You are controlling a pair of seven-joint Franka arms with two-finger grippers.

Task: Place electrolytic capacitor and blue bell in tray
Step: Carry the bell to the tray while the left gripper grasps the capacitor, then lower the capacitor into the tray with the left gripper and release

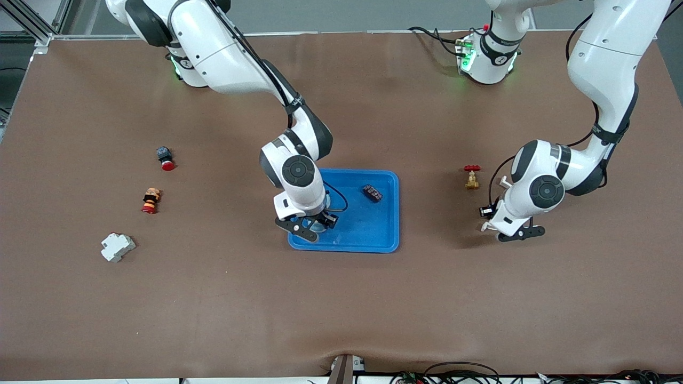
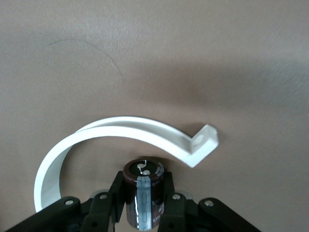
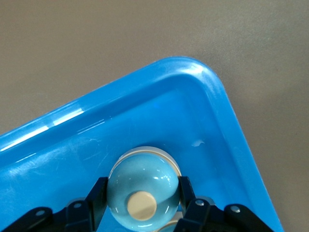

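Brown-covered table (image 1: 341,298), grey aluminium framing (image 1: 32,24) at one corner.

One tray (image 1: 384,234), two bells (image 3: 141,186), two capacitors (image 2: 143,193), one white clip (image 2: 120,130), two red pushbuttons (image 1: 165,158) (image 1: 150,201), one valve (image 1: 471,177), one breaker (image 1: 117,247).

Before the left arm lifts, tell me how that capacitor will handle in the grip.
The electrolytic capacitor is a rigid cylinder with a glossy sleeve, so it may slip or twist between the left end effector fingers, which are shut on its rounded sides. Set on its side in the tray, it would probably roll; on its flat end it likely stands.
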